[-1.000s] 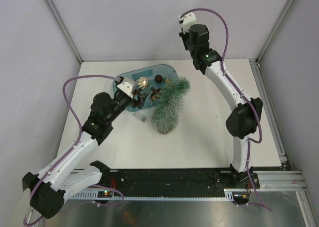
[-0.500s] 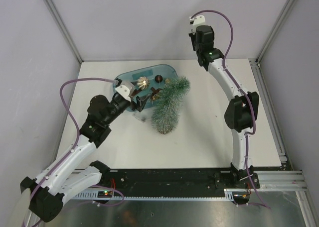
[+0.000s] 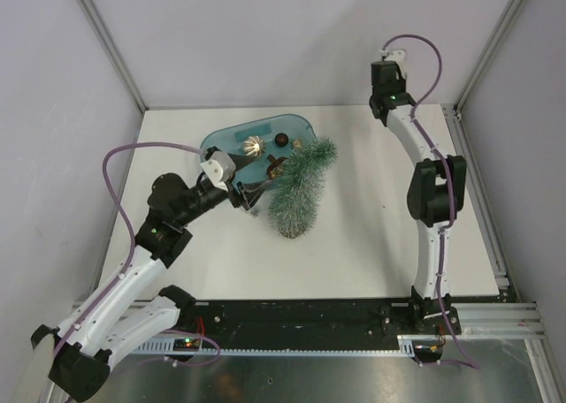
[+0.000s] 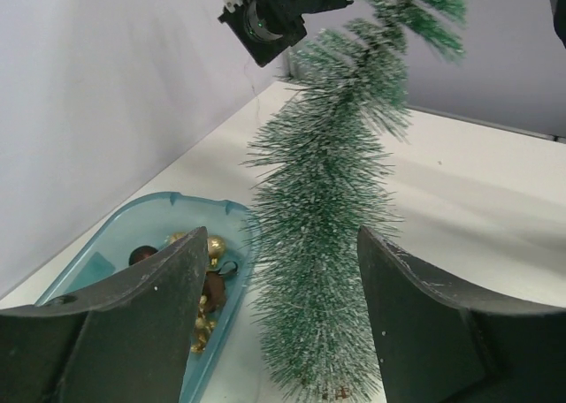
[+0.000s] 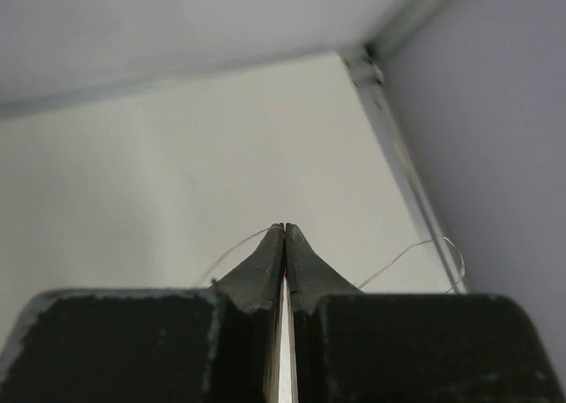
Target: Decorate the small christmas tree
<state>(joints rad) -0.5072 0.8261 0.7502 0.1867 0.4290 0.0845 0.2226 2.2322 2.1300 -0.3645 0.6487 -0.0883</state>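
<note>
Left pincer first: from above, you see it high over the table, jaws apart, just beside the small christmas tree. The tree stands upright, its top bent over, by the right end of the blue tub. Your right arm reaches toward the far right corner, well apart from the tree.

Through the left wrist camera, both fingers stand wide and released, holding nothing. The tree stands ahead between them, its base at the bottom and its frosted needles curling at the tip. The tub sits at its left with gold and dark baubles inside.

Through the right wrist camera, your right pincer is clenched, tips pressed together. A fine wire shows on either side of the tips; you cannot tell whether it is pinched.
</note>
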